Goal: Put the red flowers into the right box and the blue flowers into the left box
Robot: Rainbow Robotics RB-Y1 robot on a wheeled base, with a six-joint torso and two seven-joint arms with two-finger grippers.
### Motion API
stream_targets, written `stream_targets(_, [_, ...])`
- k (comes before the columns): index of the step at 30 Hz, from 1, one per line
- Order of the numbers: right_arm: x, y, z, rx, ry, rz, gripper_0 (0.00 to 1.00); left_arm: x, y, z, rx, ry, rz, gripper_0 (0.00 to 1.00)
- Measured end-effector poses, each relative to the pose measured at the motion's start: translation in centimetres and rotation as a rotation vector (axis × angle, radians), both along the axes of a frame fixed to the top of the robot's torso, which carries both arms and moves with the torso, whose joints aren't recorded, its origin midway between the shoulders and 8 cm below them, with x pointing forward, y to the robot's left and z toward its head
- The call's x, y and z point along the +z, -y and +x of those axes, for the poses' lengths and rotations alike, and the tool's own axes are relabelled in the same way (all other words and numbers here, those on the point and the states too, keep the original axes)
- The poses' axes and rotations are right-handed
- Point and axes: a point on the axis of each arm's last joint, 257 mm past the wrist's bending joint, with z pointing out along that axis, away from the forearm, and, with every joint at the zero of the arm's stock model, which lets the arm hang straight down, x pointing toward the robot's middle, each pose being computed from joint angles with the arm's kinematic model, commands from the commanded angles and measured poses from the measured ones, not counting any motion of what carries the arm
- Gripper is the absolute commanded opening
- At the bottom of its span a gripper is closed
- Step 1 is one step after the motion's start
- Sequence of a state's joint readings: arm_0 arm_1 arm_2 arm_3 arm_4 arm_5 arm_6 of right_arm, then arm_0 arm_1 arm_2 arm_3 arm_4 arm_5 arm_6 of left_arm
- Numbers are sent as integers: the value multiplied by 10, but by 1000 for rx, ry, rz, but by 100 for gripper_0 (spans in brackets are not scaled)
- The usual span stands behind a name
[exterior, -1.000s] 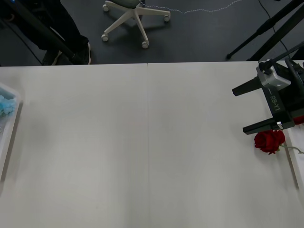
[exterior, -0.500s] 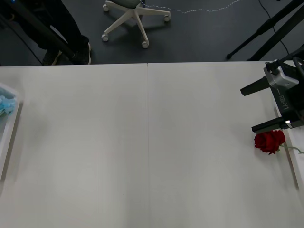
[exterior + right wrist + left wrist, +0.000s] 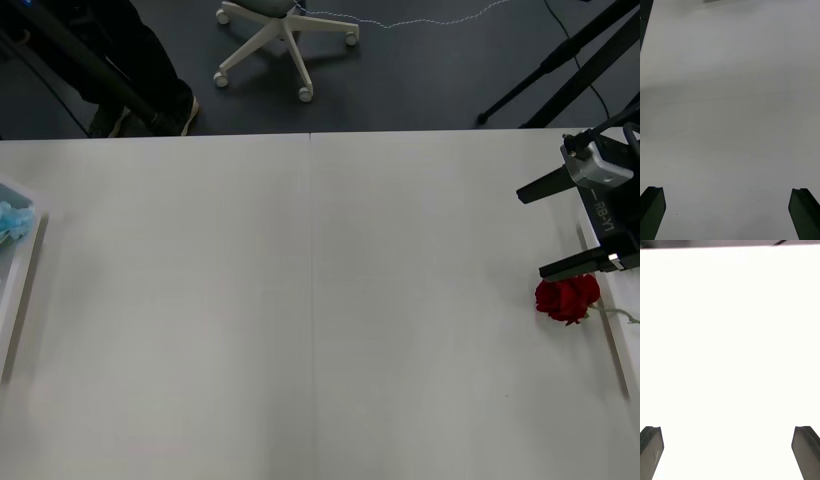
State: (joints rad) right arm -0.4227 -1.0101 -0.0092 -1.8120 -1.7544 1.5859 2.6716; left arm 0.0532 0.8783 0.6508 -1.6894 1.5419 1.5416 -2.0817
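A white tabletop (image 3: 200, 330) with a thin seam down its middle runs to a dark floor, where a white swivel-chair base (image 3: 285, 35) and black tripod legs (image 3: 560, 60) stand. The red flower (image 3: 568, 298) lies near the right edge, its stem crossing the right box's (image 3: 612, 345) rim. Just beyond it hovers the right end effector (image 3: 532, 233), fingers apart. The left box (image 3: 15, 290) holds a blue flower (image 3: 10, 220). The left end effector (image 3: 730, 453) is spread wide over bare white surface.
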Motion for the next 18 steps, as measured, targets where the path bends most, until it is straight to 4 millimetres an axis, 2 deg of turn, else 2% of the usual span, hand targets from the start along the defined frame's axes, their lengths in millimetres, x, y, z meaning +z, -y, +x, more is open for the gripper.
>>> stream_targets(5, [0, 0, 0, 0, 0, 0, 95, 20, 51, -13, -211, 33, -82, 100])
stream_targets(14, [0, 1, 0, -1, -1, -1, 96, 33, 116, -20, -785, 316, 156, 100])
stream_targets(18, [0, 1, 0, -2, -1, -1, 96, 38, 134, -25, -937, 385, 200, 100])
